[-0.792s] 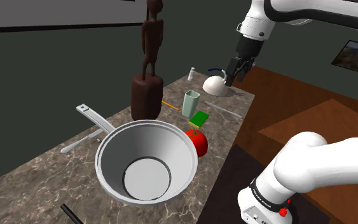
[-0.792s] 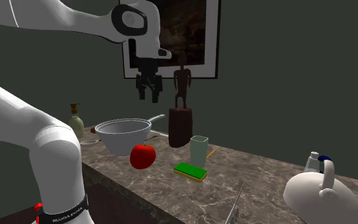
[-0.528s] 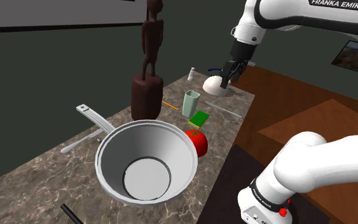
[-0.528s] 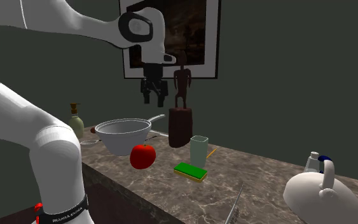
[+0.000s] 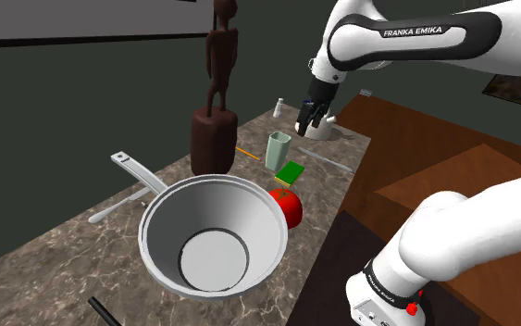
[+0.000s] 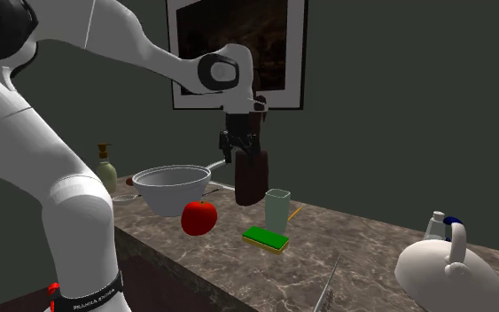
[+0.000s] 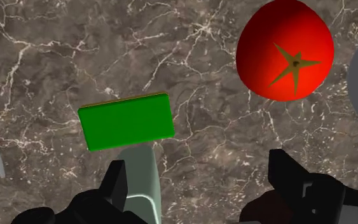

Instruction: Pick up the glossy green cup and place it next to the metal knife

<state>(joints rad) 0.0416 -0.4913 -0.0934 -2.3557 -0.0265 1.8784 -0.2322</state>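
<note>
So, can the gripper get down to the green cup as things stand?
Probably yes. The gripper hangs open above the counter, and the pale green cup stands upright with nothing over it. The green sponge lies close beside the cup, so room on that side looks tight.

Red fruit (image 7: 284,51) near green sponge (image 7: 126,121); white pan (image 5: 164,222); dark statue (image 5: 214,139).

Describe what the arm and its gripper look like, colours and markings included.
The arm is glossy white, with rounded tube-like links and dark joints. One link carries a black band with white FRANKA EMIKA lettering. Near the base is a black collar with small white print and a small red part. The gripper is all black, with two blocky fingers.
</note>
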